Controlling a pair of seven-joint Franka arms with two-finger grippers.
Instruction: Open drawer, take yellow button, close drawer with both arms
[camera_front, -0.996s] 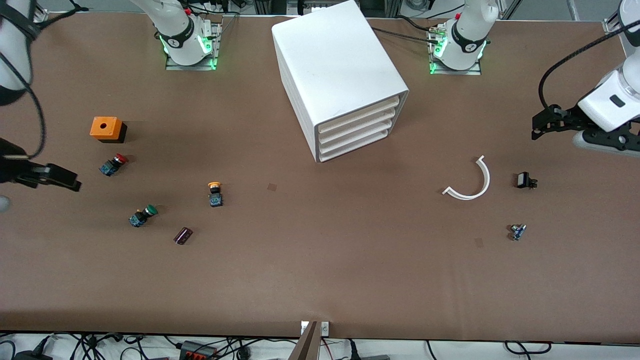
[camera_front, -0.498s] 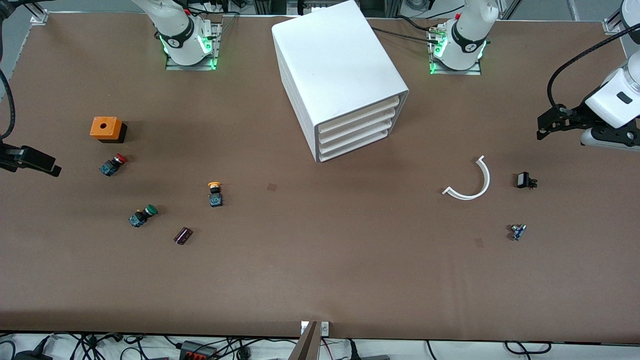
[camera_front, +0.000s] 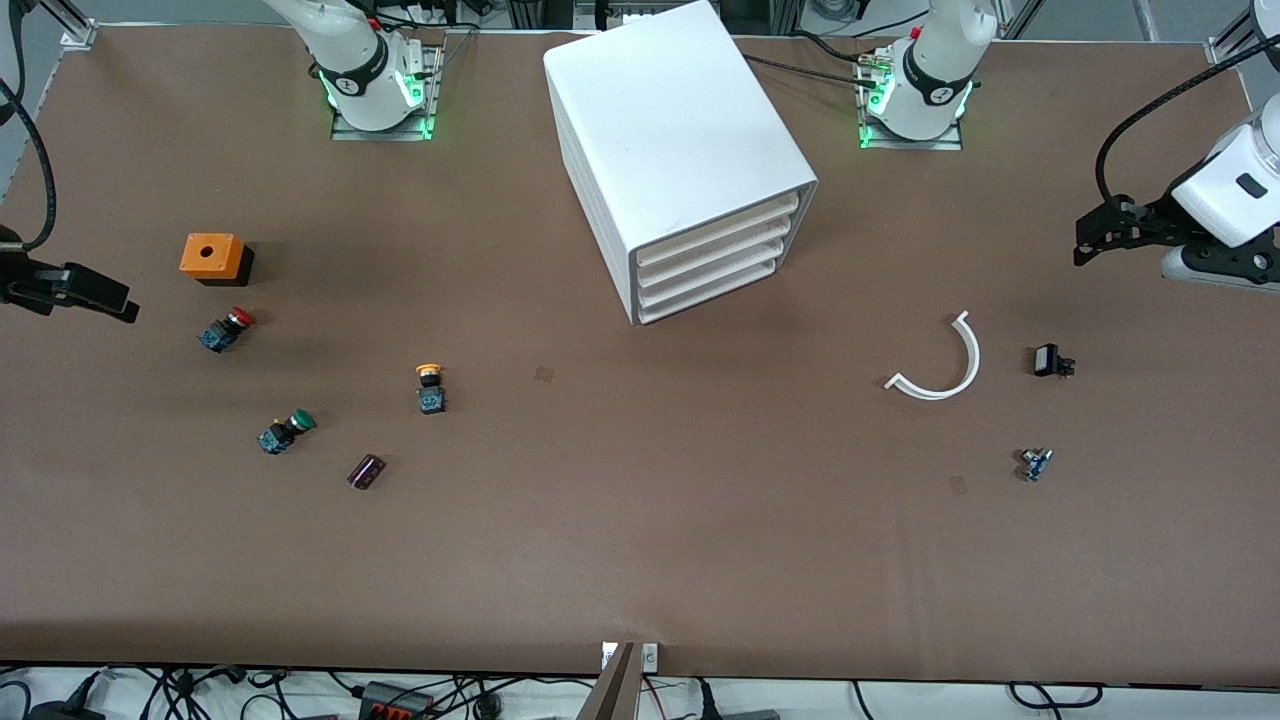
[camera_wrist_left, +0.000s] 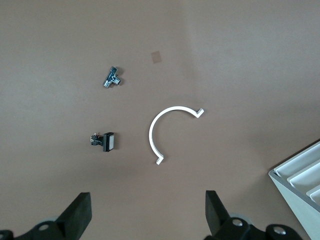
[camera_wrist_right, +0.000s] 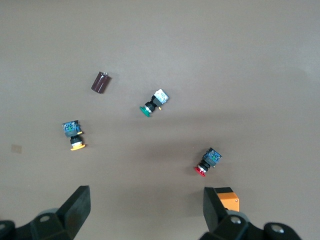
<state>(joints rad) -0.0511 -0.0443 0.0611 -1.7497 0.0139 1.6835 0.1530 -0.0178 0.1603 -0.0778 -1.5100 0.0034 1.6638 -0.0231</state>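
While both arms hang wide at the desk's ends, the drawer (camera_front: 716, 228) sits shut, the top one of four shallow white trays in the big white cabinet (camera_front: 672, 130), flush with the three below it. The button (camera_front: 430, 386) with its orange-yellow cap, black body and blue base lies on the open desk (camera_front: 640, 540), nearer the front camera than the cabinet and toward the right arm's end.

Since a second ago the right gripper (camera_front: 95, 295) has moved away from the red-capped button (camera_front: 226, 328) toward the desk's edge, jaws spread, nothing in them. The left gripper (camera_front: 1105, 232) has barely shifted, over the left arm's end, jaws spread and empty too.

Count them: three push buttons, the third green-capped (camera_front: 285, 431); one orange box (camera_front: 212, 257); one dark little cylinder (camera_front: 366, 471); one white curved strip (camera_front: 938, 362); one small black part (camera_front: 1049, 361); one small metal fitting (camera_front: 1035, 463).
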